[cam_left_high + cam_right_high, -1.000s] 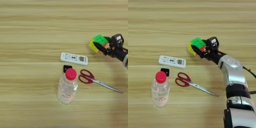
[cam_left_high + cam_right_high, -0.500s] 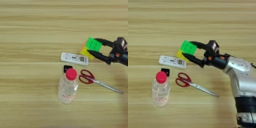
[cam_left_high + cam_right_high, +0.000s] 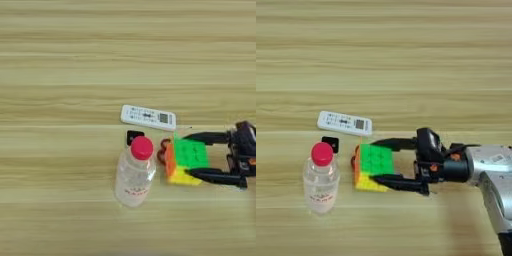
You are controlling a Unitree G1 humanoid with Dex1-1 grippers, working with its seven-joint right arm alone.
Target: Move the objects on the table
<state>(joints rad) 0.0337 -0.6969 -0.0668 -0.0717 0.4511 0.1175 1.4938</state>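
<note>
My right gripper (image 3: 376, 161) is shut on the multicoloured puzzle cube (image 3: 374, 165), one black finger along its far side and one along its near side. The cube shows green on top, orange on the left and yellow at the front. It is just right of the clear bottle with the red cap (image 3: 135, 175), which stands upright. The tiny black-faced white box (image 3: 135, 136) lies behind the bottle. The cube is held clear of the wooden table (image 3: 60, 60).
A white remote control (image 3: 148, 117) lies just behind the cube and box. A red scissors handle (image 3: 162, 150) peeks out at the cube's left edge; the rest is hidden under cube and gripper. My silver forearm (image 3: 491, 167) comes in from the right.
The gripper has carried the cube left and toward the front, from right of the remote to beside the bottle, where it now covers the scissors.
</note>
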